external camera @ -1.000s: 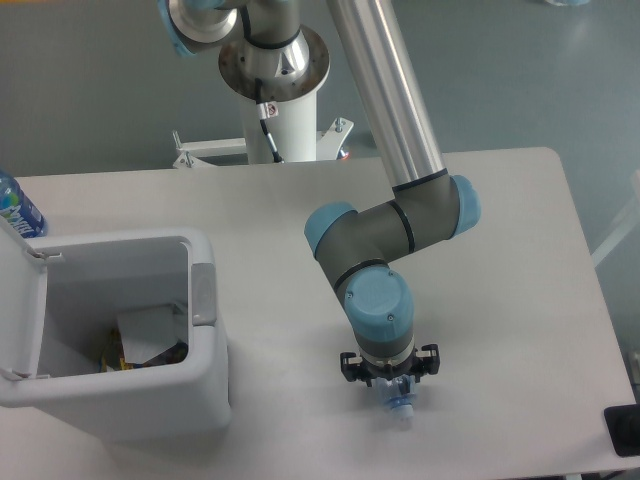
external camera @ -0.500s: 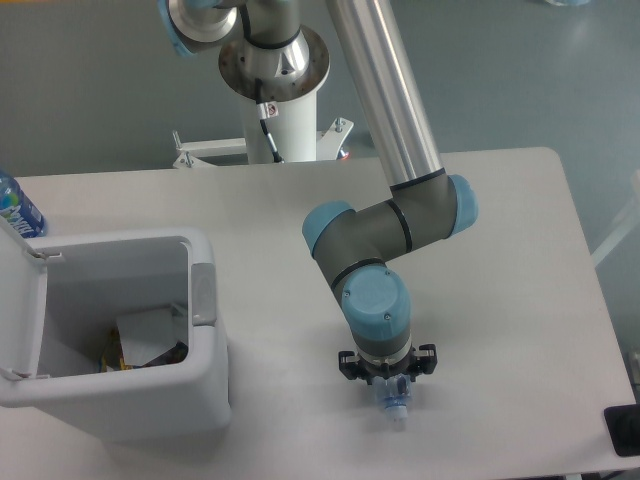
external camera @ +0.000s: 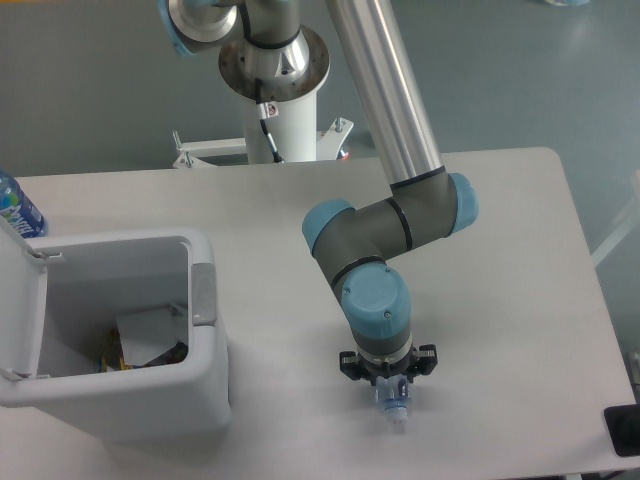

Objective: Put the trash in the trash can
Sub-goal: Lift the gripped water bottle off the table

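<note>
Tabletop (external camera: 500,260) was a plain white surface with rounded corners, matte, showing soft shadows under the arm and beside the bin. Beyond its far edge lay a grey floor (external camera: 100,90); the arm's white pedestal (external camera: 282,120) stood there on a bracketed base.

Trash can (external camera: 200,400) sat at the near left of the tabletop, lid (external camera: 18,310) hinged open to the left, grey latch tab (external camera: 203,293) on its right rim. Inside, on the bottom, lay a white card piece (external camera: 145,332) with some dark and yellow scraps next to it; whether this was the packet could not be told.

Gripper (external camera: 392,392) pointed straight down near the front edge of the tabletop, well to the right of the trash can. Crushed bottle (external camera: 394,408) showed just below the gripper, its white cap toward the front edge. Fingers were mostly hidden by the wrist, so cannot tell whether they pinched the bottle or stood apart.

A blue-labelled bottle (external camera: 15,207) stood at the far left edge, behind the lid. A dark object (external camera: 625,432) was cut off at the lower right corner.
</note>
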